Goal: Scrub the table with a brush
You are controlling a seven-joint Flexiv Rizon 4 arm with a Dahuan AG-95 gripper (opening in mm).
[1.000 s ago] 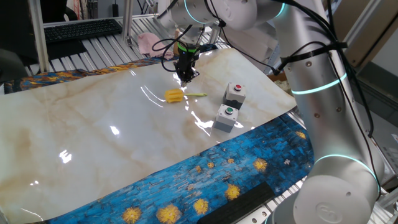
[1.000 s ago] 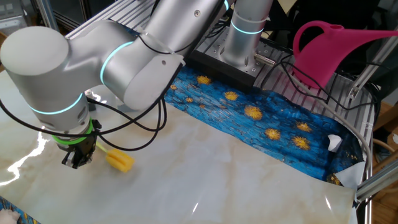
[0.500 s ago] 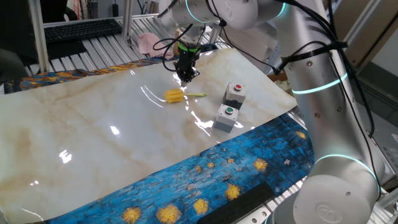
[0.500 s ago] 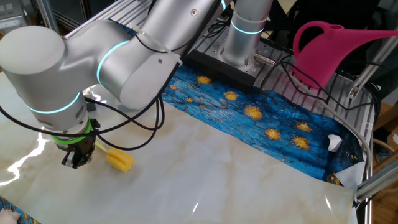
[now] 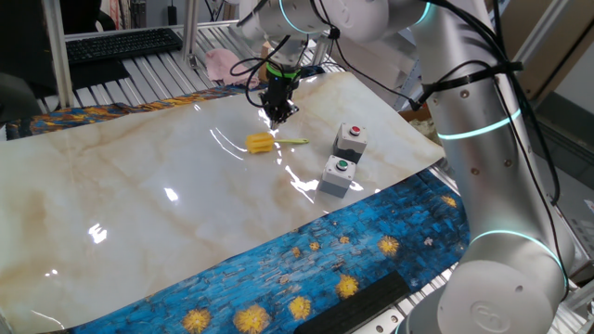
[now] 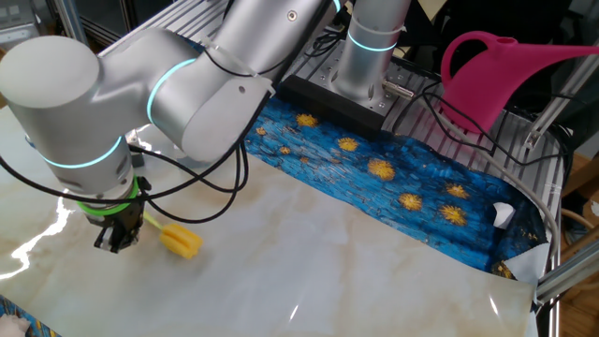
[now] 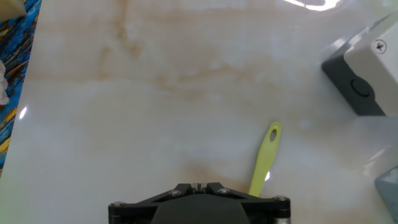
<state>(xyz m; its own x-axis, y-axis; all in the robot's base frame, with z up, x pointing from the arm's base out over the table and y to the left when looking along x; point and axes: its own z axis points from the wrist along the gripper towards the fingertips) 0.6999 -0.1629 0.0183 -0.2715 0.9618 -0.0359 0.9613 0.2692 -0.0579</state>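
Observation:
The yellow brush [image 5: 263, 143] lies flat on the cream marble table [image 5: 139, 204], its thin handle pointing right. My gripper [image 5: 278, 114] hangs just behind and above the brush head, apart from it, jaws closed together and empty. In the other fixed view my gripper [image 6: 113, 241] is just left of the brush head [image 6: 182, 242] on the table [image 6: 328, 271]. The hand view shows my gripper [image 7: 199, 186] shut over the table [image 7: 155, 93], with only the yellow-green handle [image 7: 264, 158] lying to its right; the brush head is hidden.
Two grey button boxes [image 5: 351, 139] [image 5: 338, 175] stand right of the brush; both show in the hand view [image 7: 364, 68]. A blue cloth with yellow swirls [image 5: 325, 269] runs along the table's near edge. A pink watering can [image 6: 505, 70] stands right of the arm's base.

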